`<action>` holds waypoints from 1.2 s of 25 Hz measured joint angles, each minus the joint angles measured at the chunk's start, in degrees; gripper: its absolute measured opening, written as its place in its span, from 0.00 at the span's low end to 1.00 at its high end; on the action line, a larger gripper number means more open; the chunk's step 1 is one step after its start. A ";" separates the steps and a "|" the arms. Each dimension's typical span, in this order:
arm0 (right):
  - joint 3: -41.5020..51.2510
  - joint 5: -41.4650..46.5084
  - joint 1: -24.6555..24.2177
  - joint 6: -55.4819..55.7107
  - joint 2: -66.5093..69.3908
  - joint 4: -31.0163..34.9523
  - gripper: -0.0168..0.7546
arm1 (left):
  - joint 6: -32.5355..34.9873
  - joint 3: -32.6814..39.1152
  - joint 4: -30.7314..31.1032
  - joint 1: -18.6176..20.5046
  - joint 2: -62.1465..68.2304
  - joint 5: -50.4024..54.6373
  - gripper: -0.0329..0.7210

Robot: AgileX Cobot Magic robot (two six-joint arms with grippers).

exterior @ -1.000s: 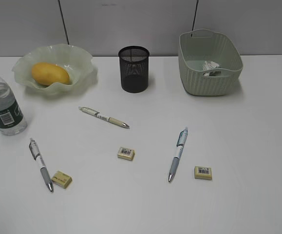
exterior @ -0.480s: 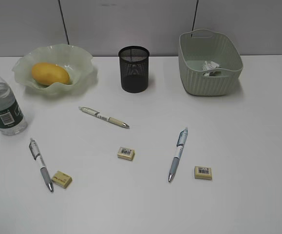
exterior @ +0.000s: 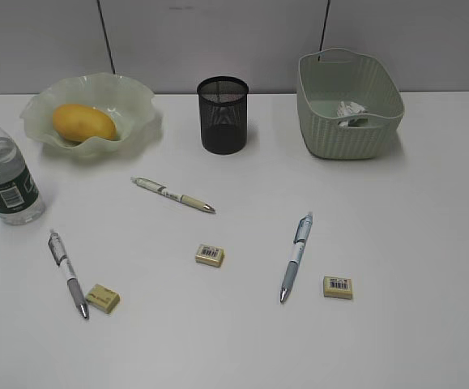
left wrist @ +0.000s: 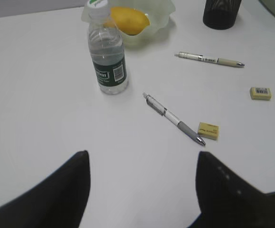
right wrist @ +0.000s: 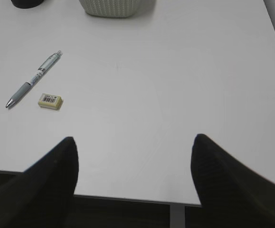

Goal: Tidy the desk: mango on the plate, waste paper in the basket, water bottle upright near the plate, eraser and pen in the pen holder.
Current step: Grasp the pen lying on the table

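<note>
The mango [exterior: 83, 121] lies on the ruffled green plate [exterior: 133, 99] at the back left. The water bottle [exterior: 3, 174] stands upright at the left edge, also in the left wrist view [left wrist: 107, 54]. The waste paper [exterior: 350, 110] sits inside the basket [exterior: 349, 139]. The black pen holder [exterior: 223, 114] stands between them. Three pens [exterior: 172, 194] [exterior: 67, 272] [exterior: 296, 254] and three erasers [exterior: 210, 254] [exterior: 103, 298] [exterior: 338, 287] lie on the desk [exterior: 428, 243]. My left gripper [left wrist: 142, 159] is open and empty above bare desk. My right gripper [right wrist: 133, 142] is open and empty near the desk's front edge.
The desk's front edge [right wrist: 128, 197] runs between the right jaws, with dark floor below. A grey wall [exterior: 218, 40] with two dark seams stands behind the desk. Neither arm shows in the exterior view.
</note>
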 joint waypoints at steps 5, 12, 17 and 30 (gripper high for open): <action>-2.10 -0.45 0.00 0.00 2.54 -0.05 0.78 | 0.00 0.00 -0.07 0.00 -3.06 -0.05 0.75; -7.82 -5.61 0.00 -0.06 19.66 -2.94 0.78 | 0.00 0.00 -0.43 0.00 -3.12 -0.05 0.75; -11.40 -10.74 0.00 0.12 34.05 -1.93 0.78 | 0.00 0.00 -0.49 0.00 -3.12 -0.05 0.72; -30.88 -3.42 1.36 2.22 70.51 7.26 0.66 | 0.00 0.00 -0.61 0.00 -3.12 -0.10 0.70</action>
